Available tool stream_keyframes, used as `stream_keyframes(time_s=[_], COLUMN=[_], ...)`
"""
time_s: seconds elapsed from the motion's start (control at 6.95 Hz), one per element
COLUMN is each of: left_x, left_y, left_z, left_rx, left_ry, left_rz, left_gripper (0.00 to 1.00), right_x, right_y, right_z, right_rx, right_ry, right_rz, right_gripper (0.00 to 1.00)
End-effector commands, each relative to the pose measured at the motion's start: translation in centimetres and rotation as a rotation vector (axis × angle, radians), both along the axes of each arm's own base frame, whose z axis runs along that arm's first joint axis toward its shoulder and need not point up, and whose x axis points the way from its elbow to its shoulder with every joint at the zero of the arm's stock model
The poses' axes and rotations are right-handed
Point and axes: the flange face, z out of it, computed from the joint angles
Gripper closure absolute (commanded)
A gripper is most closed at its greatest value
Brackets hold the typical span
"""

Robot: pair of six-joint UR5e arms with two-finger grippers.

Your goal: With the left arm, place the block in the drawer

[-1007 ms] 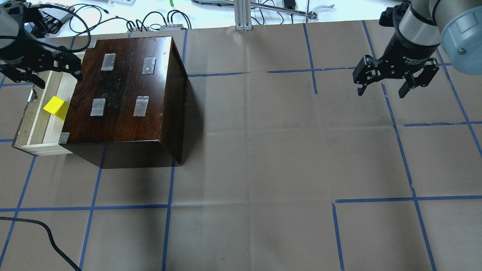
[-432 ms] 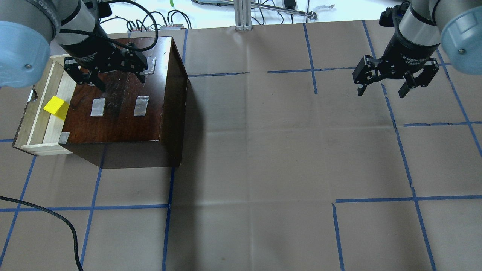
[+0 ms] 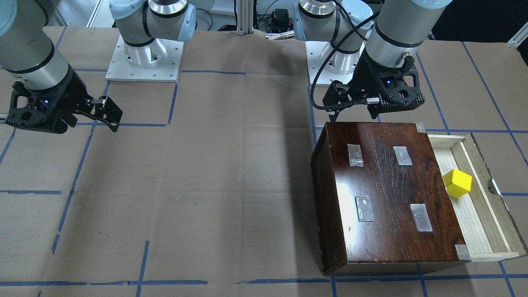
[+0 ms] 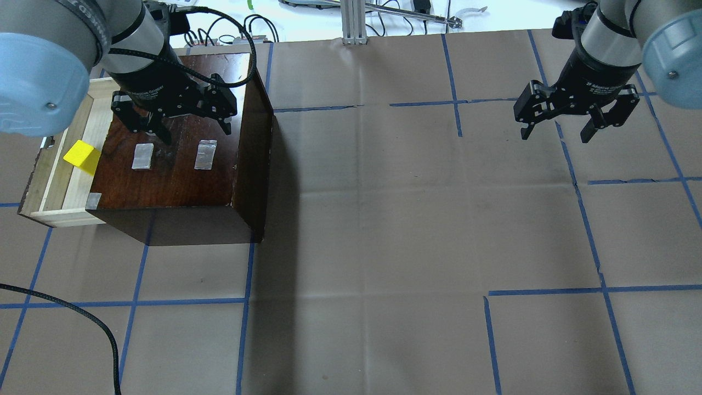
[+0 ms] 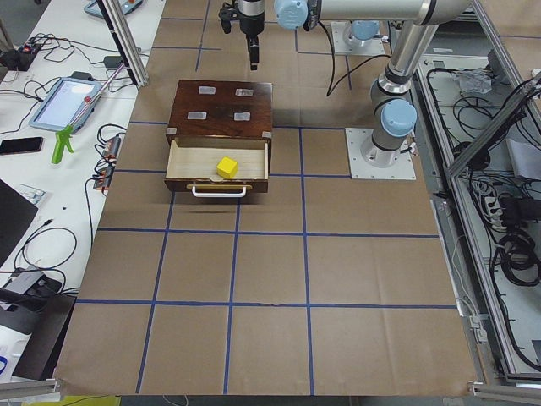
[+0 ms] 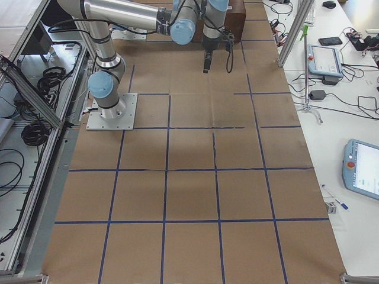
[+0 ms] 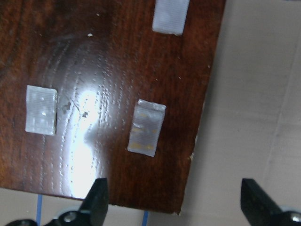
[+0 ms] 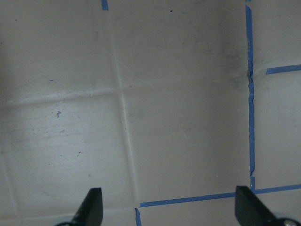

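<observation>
Your obstacle: the cabinet [image 4: 175, 178], its top directly under the left gripper [image 4: 198, 136]. The drawer [image 4: 53, 185] stands pulled out, open from above, with the block [image 4: 81, 156] inside near the cabinet's front.

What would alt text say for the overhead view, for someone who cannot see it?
A small yellow block lies in the open drawer of a dark wooden cabinet at the picture's left. The robot's left hand hangs open over the cabinet top, and its right hand hangs open over brown paper at far right.

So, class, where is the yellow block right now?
In the overhead view the yellow block sits at far left, inside the open drawer, just beside the dark cabinet top.
</observation>
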Motion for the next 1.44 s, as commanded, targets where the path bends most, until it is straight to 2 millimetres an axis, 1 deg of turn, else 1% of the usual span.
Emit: stream_keyframes(time_s=[0.0, 0.29, 0.72, 1.29], left_x=[-0.11, -0.15, -0.17, -0.18], left_y=[0.35, 0.50, 0.53, 0.53], left_z=[0.35, 0.28, 0.67, 0.68], left_rx=[-0.003, -0.002, -0.011, -0.011], left_ry=[-0.003, 0.001, 0.002, 0.003], left_rz=[-0.073, -0.112, -0.112, -0.112], left_gripper=[0.02, 0.01, 0.01, 0.01], right_x=[0.00, -0.01, 0.00, 0.00], right_y=[-0.02, -0.04, 0.00, 0.00], right_z=[0.06, -0.09, -0.01, -0.01], right_rx=[-0.001, 0.002, 0.000, 0.000], right_ry=[0.000, 0.000, 0.000, 0.000], right_rz=[0.000, 0.000, 0.000, 0.000], right_gripper=[0.00, 0.00, 0.00, 0.00])
